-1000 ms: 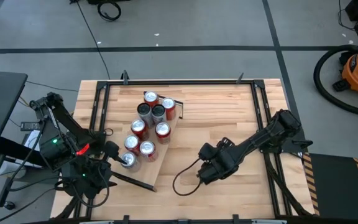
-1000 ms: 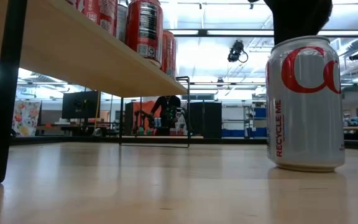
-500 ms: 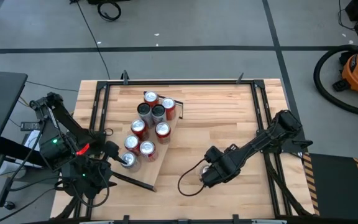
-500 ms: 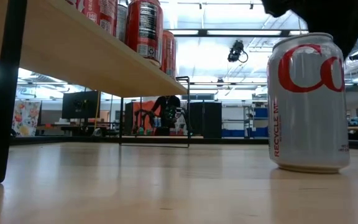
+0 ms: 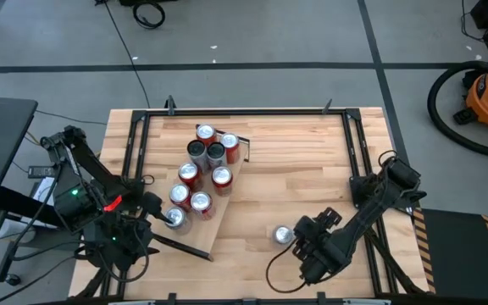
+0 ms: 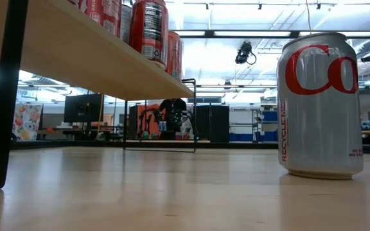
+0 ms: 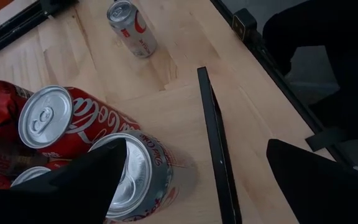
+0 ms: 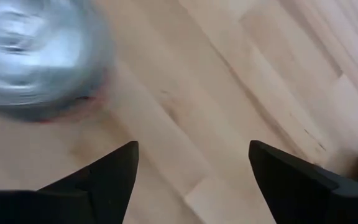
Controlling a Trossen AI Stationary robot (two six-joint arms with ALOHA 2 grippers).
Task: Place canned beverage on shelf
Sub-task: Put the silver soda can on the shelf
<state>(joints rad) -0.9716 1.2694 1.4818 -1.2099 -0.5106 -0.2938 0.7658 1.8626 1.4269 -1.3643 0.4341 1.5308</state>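
A silver canned beverage [image 5: 283,235] stands upright on the tabletop near the front edge; it also shows in the low view [image 6: 318,106] and the left wrist view [image 7: 131,28]. My right gripper [image 5: 306,252] hangs open just right of and nearer than it, with nothing between its fingers [image 8: 120,168]. The shelf [image 5: 207,225] is a pale plank raised on black legs [image 6: 76,54], and several red and silver cans stand on it. My left gripper [image 5: 158,217] is open at the shelf's near end, beside a silver can [image 7: 143,177] standing there. My left gripper has one finger [image 7: 98,180] in front of the top rim [image 7: 129,171] of the silver can at the shelf's near end. I cannot tell whether it touches the can. The can stands upright on the plank.
A thin dark bar [image 7: 216,137] edges the shelf's near end. The black frame [image 5: 358,169] runs round the tabletop. A black cable [image 5: 278,275] loops under my right arm. Bare wood lies between the shelf and the lone can.
My right gripper has swung from above the silver can toward the table's near right corner and sunk a little, uncovering the can. The can stays upright on the table, turned slightly about its own axis.
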